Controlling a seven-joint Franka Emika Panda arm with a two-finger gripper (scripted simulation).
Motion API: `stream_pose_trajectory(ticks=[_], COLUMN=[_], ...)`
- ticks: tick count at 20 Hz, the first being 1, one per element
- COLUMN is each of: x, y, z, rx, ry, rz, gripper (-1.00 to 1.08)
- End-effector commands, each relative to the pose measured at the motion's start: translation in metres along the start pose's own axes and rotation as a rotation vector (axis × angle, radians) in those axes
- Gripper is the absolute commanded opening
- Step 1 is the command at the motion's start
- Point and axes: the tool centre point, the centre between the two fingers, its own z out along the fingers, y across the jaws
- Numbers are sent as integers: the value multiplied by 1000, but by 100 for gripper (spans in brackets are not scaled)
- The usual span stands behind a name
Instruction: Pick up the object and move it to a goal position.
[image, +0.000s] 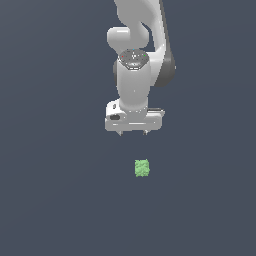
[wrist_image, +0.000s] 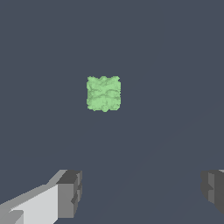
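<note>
- Since the small light-green, bumpy lump shaped like a little box (image: 142, 168) lies alone on the flat dark grey-blue floor (image: 50, 200), the job is at its first step: nothing is picked up yet.
- The lump sits apart from the white robot gripper (image: 133, 133), a bit toward the exterior view's right of the middle of the gripper and lower in that view.
- In the wrist view the green lump (wrist_image: 103, 93) shows ahead of the two dark grey fingertips (wrist_image: 70, 193), not between them.
- The fingertips stand wide apart and hold nothing; the gap between them looks much wider than the lump.
- I think the next move is to bring the gripper over the lump until it lines up between the fingers, then go down, then squeeze.
- The lump looks about as wide as it is long, with wavy ridges and rough edges on top.
- Its bumpy sides may make the fingers grab unevenly, so a centred, gentle squeeze seems best.
- It is far smaller than the gripper, so a small miss could push it away.
- No mark for the goal place shows in either view, so I cannot tell where the lump must go.
- The white arm (image: 135, 45) reaches in from the top of the exterior view.
</note>
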Motion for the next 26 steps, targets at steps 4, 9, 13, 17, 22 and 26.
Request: stream_pose_trajectory(ticks=[4, 9, 13, 17, 22, 26], x=[1, 4, 3, 8, 20, 34], y=[0, 1, 2, 0, -5, -11], z=[0, -1, -2, 2, 14, 30], rx=[1, 7, 7, 5, 0, -6], ry=[0, 1, 1, 1, -1, -3], rz=[0, 2, 2, 1, -1, -4], gripper=[100, 100, 100, 100, 100, 100])
